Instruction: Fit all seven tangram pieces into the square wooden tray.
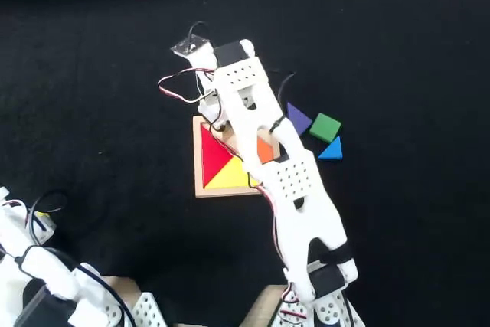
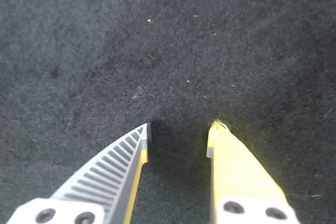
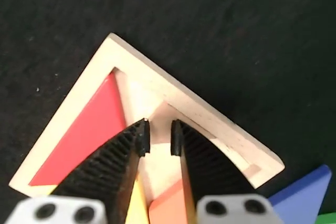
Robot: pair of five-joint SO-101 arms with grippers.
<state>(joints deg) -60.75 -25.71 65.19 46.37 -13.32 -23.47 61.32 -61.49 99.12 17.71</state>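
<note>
At the near-left corner of the black cloth-covered table the white left arm sits folded. The left gripper hangs over bare cloth, its grey finger and yellow finger spread well apart with nothing between them.

The white right arm rises from the near edge at the middle and stretches away over the square wooden tray, which lies near the table's centre. In the tray, a large red triangular piece lies along the left rim, a large yellow triangular piece along the near rim, and an orange piece shows on the right side, partly under the arm. The rest of the tray floor that shows is bare wood.

The right gripper hovers over that bare floor by the tray's far corner, beside the red piece. Its black jaws are parted by only a narrow gap and hold nothing.

To the right of the tray, on the cloth, lie a blue triangular piece, a green square piece just beyond it, and a purple piece nearest the tray's far-right corner.
</note>
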